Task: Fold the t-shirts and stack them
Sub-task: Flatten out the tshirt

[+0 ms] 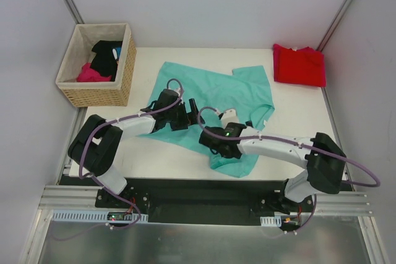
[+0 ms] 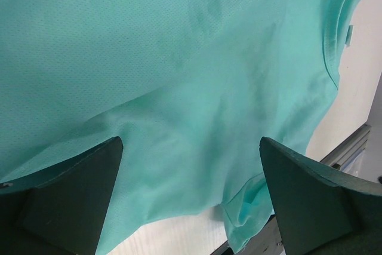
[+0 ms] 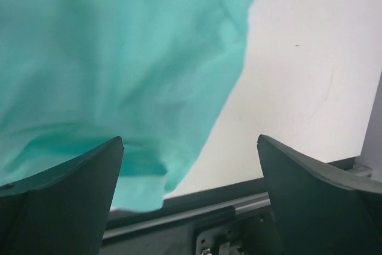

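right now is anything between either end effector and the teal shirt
Nothing visible does. The left end effector is open right above the teal shirt, and the right end effector is open over its edge, with no object between.

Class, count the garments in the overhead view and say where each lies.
4: teal shirt spread in the middle; red shirt folded, far right corner; black garment and pink garment in the basket, far left. More may hide beneath them.
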You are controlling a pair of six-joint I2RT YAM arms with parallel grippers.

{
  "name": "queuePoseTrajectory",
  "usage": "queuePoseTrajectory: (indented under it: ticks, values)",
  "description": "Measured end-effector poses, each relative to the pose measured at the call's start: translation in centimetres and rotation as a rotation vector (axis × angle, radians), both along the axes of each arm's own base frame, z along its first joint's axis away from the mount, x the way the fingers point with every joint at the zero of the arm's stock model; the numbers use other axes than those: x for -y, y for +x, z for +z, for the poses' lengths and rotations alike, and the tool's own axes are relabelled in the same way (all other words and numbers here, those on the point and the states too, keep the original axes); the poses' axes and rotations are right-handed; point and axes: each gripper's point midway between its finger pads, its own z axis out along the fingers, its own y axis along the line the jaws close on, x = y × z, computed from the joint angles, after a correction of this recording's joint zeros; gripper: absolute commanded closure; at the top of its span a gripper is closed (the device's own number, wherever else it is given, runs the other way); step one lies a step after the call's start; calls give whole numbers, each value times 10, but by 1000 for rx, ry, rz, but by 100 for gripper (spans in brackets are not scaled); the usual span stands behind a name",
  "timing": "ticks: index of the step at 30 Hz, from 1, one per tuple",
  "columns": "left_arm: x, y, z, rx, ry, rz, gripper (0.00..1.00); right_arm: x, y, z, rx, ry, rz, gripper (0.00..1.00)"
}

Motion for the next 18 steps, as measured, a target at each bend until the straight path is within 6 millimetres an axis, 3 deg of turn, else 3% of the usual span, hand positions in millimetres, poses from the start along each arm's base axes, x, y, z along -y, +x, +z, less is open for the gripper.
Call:
queuePoseTrajectory:
  ticks: [3,6,11,18]
  values:
    - [0,0,0,2,2,2,1,30,21,0,13,-16,-82,0]
    - [-1,1,0,3,4,4,1,45,31,-10,-2,-44,-105,0]
    - [-1,0,-1,1,8,2,1,37,34,-31,-43,-53,-80,0]
    - [-3,-2,-3,-9,17,1,1,38,14,-62,-134,-44,-61,0]
